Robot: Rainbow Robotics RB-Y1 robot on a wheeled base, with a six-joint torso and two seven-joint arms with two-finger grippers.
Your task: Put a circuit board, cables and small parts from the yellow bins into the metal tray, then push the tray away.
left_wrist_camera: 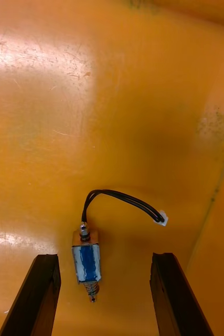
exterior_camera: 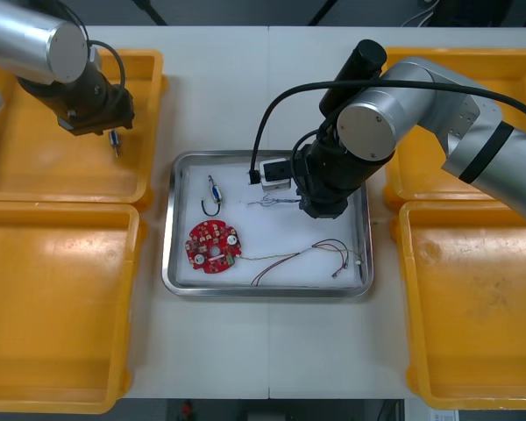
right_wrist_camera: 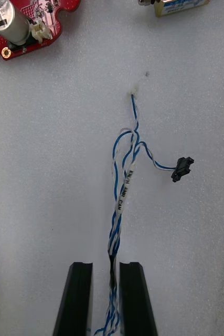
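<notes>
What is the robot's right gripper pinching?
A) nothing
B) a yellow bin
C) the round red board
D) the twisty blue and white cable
D: over the metal tray, the right gripper has its fingers shut on the twisted blue and white cable; the left gripper stands open around a small metal part in a yellow bin.

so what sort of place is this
Likely an electronics kitting bench: yellow bins flank a metal tray holding a red circuit board; the right claw grips a blue and white cable in it, the left claw open over a small metal part.
</notes>
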